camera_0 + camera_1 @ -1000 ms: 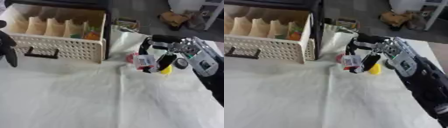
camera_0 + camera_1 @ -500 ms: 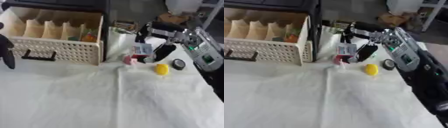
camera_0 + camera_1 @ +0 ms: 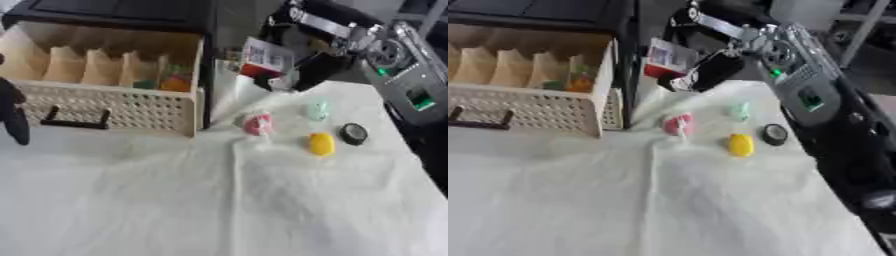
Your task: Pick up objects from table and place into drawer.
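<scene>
Black right hand point(image 3: 302, 65) has its fingers curled round a blurred, seemingly red-and-white packet point(image 3: 265, 60) beside the drawer point(image 3: 114, 107).

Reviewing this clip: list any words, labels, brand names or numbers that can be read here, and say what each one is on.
None can be read.
Packet in the right hand: a white label with dark marks above a red part, too blurred to read.
Panel on the right forearm: green marks and a dark patch, no readable text.
Pink, pale green, yellow and black round things on the cloth: no visible writing.

White-red packet point(image 3: 265, 59) held aloft beside open cream drawer point(image 3: 114, 107); pink point(image 3: 257, 123), yellow point(image 3: 321, 144) items on cloth.
</scene>
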Motion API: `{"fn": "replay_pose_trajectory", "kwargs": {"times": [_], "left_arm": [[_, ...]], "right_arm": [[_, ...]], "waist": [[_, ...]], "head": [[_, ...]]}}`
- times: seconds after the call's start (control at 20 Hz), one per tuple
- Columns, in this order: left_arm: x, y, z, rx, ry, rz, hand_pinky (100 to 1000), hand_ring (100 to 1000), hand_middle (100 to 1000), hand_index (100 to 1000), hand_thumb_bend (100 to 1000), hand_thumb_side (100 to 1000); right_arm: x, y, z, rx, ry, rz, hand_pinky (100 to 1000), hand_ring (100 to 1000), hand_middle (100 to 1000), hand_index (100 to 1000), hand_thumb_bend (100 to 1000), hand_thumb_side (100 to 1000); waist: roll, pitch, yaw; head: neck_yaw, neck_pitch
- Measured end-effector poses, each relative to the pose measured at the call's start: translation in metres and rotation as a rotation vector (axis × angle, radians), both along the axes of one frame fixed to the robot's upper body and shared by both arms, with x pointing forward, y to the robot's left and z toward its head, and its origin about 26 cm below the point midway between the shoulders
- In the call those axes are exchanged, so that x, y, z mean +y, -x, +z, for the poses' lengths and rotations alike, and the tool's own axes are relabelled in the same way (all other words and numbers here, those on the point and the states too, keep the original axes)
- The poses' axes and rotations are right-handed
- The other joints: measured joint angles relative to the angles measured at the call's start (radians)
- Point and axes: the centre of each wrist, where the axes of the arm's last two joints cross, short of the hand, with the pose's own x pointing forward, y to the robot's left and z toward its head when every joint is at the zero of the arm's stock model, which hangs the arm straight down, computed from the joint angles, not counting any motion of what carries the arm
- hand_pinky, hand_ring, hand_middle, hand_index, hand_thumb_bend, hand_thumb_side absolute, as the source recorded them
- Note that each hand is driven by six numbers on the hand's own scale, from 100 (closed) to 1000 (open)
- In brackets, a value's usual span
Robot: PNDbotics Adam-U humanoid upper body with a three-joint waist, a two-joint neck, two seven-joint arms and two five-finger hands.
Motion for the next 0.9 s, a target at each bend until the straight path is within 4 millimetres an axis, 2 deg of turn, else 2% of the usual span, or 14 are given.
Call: {"fn": "replay_pose_trajectory", "kwargs": {"times": [0.35,0.9], "left_arm": [[-0.013,-0.001,-0.004,0.021,0.006,-0.030,294,346,502,800,100,672],[-0.028,-0.002,0.002,0.032,-0.009,-0.084,296,349,503,799,100,672]], "right_arm": [[0.029,0.006,0.020,-0.119,-0.139,-0.027,717,578,111,465,302,323],[0.067,0.002,0.030,-0.233,-0.288,-0.058,710,567,125,459,311,337]], "waist": [[-0.010,0.000,0.022],[-0.040,0.001,0.076]], "head": [[-0.017,-0.012],[-0.060,-0.036]]}}
